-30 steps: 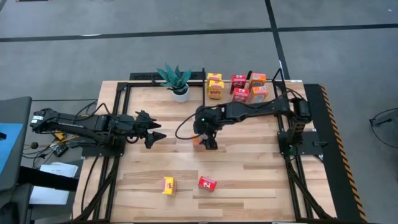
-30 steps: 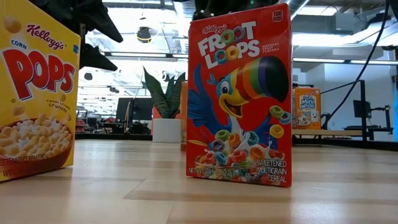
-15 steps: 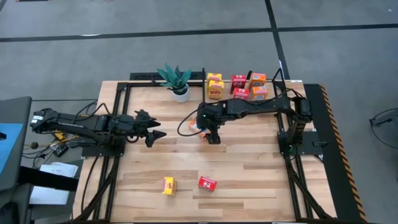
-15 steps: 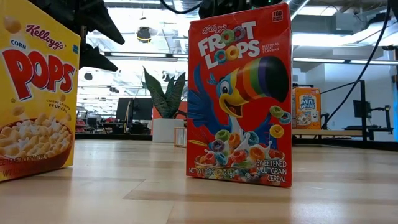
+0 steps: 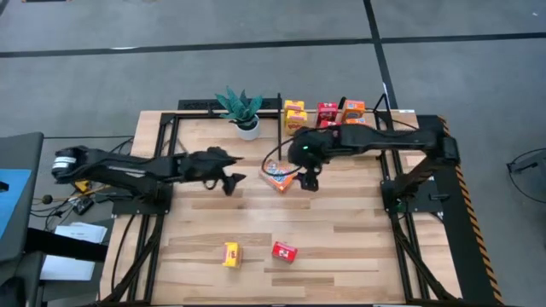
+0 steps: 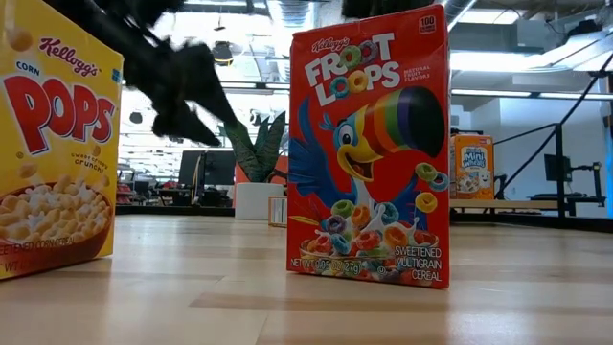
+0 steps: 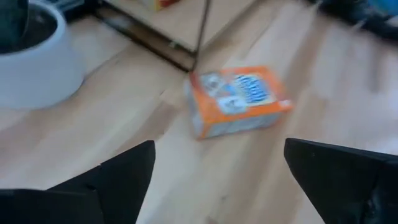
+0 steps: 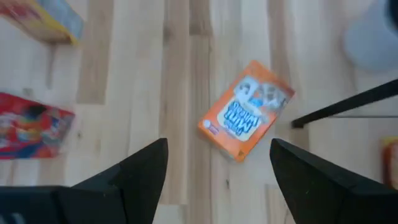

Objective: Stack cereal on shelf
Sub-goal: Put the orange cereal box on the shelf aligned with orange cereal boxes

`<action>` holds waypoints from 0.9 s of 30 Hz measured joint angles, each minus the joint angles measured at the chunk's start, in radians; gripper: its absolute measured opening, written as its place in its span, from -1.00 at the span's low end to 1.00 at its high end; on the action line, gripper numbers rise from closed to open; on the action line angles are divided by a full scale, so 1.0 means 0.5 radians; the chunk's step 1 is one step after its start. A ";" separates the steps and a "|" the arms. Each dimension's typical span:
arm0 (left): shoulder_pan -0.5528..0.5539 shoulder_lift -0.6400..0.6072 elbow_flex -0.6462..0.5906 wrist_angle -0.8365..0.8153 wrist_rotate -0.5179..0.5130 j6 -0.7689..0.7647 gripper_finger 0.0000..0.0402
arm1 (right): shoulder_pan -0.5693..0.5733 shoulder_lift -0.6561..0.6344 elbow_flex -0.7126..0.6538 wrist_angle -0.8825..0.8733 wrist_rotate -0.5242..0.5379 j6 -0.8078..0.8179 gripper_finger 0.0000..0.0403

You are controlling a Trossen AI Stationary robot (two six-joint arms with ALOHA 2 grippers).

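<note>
An orange cereal box (image 5: 275, 175) lies flat on the table between my two grippers, front up; it also shows in the left wrist view (image 7: 239, 102) and the right wrist view (image 8: 245, 109). My left gripper (image 5: 237, 181) is open just left of it, fingers (image 7: 124, 174) pointing at it. My right gripper (image 5: 307, 182) is open just right of it, above the table. Several yellow, red and orange boxes (image 5: 327, 115) stand on the shelf (image 5: 281, 119) at the far edge. A yellow box (image 5: 230, 253) and a red box (image 5: 284, 251) stand near the front edge.
A potted green plant (image 5: 243, 111) stands at the far edge, left of the shelf's black post; its white pot (image 7: 31, 56) is close to the orange box. In the low view the red box (image 6: 369, 153) and yellow box (image 6: 53, 144) fill the foreground.
The orange box, up by my right gripper a second ago, now lies flat on the table, free of it. My right gripper has gone toward the table's far right. My left gripper has reached toward the table's right, up to the orange box.
</note>
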 joint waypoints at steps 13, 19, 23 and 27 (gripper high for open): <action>0.278 0.938 0.176 0.730 0.346 0.163 -0.34 | -0.011 -0.404 0.000 -0.174 0.294 0.182 0.04; 0.286 1.196 0.344 0.726 0.325 0.169 -0.82 | -0.011 -0.404 -0.001 -0.211 0.316 0.199 -0.21; 0.289 1.226 0.370 0.621 0.380 0.032 -0.98 | 0.003 -0.366 0.000 -0.232 0.313 0.192 -0.34; 0.248 1.168 0.349 0.454 0.386 -0.022 -0.95 | -0.001 -0.320 0.000 -0.237 0.313 0.148 -0.42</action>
